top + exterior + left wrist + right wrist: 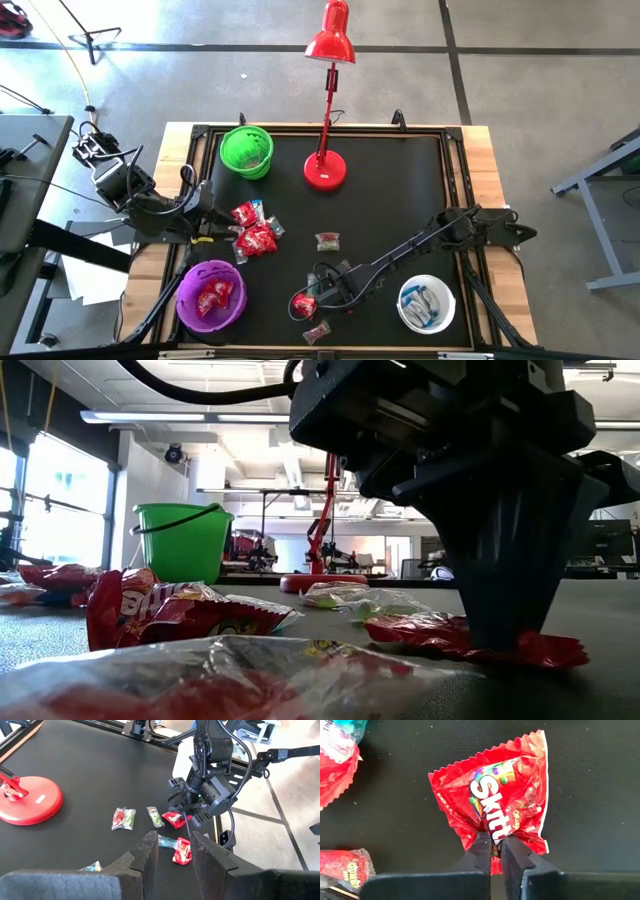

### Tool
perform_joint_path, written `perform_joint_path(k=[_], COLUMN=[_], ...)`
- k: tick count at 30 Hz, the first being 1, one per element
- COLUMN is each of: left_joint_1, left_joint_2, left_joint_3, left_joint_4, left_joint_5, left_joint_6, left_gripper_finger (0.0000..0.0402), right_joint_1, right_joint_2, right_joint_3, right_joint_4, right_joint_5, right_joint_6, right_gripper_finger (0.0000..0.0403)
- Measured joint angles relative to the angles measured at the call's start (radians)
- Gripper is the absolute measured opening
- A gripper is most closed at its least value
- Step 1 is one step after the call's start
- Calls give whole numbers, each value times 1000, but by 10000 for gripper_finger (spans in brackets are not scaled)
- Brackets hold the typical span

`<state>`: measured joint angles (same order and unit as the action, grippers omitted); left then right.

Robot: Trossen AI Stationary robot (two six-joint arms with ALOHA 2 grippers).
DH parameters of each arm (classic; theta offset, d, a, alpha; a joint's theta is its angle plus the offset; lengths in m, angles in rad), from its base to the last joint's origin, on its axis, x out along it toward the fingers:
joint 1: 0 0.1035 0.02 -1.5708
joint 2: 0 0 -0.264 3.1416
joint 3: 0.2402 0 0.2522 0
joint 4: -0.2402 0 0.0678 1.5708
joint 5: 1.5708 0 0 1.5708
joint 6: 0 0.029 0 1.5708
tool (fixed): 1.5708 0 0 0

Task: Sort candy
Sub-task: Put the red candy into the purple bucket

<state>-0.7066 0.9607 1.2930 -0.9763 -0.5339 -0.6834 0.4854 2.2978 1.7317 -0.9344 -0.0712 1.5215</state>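
Note:
A red wrapped candy [505,790] lies flat on the black mat [400,190] near the table's front, between the purple bowl [210,297] and the white bowl [427,304]. My right gripper [492,842] points down and is shut on it. My left gripper [172,851] is raised at the table's left side and stands open with nothing between its fingers. A pile of red and blue-and-white candy [255,235] lies just in front of it. A greenish candy [327,241] lies mid-table and a red one at the front edge. The purple bowl holds red candy, the white bowl blue-and-white candy. My right gripper pinches the red candy's wrapper [492,827] between its two fingers, at the middle of one long edge. The wrapper bunches up there. The fingers come from above, pointing down. The candy rests on the mat [540,650], spread out beside the fingers [500,610].
A green bowl [246,150] stands at the far left of the mat. A red desk lamp's base [325,170] sits far centre, with its stem leaning toward the far edge. A raised frame [455,200] borders the mat. Bare mat lies at the right.

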Motion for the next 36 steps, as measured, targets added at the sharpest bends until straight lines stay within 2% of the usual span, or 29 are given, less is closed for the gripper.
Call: perform_joint_path(k=[5,14,22,30,32,36], left_joint_1=[0,0,0,0,0,0], left_joint_2=[0,0,0,3,9,23], left_joint_3=[0,0,0,0,0,0], left_joint_4=[0,0,0,1,1,2], left_joint_5=[0,0,30,27,25,-15], left_joint_6=[0,0,-3,-4,-3,1], left_gripper_finger=[104,104,104,104,104,104], right_joint_1=[0,-3,-2,-2,-2,-9], right_joint_2=[9,26,21,20,13,-50], right_joint_3=[37,213,377,593,625,584], right_joint_4=[-27,-169,-295,-458,-455,-363], right_joint_5=[14,157,241,408,465,537], right_joint_6=[-3,-88,-116,-117,-117,-116], right_gripper_finger=[8,9,9,9,9,9])
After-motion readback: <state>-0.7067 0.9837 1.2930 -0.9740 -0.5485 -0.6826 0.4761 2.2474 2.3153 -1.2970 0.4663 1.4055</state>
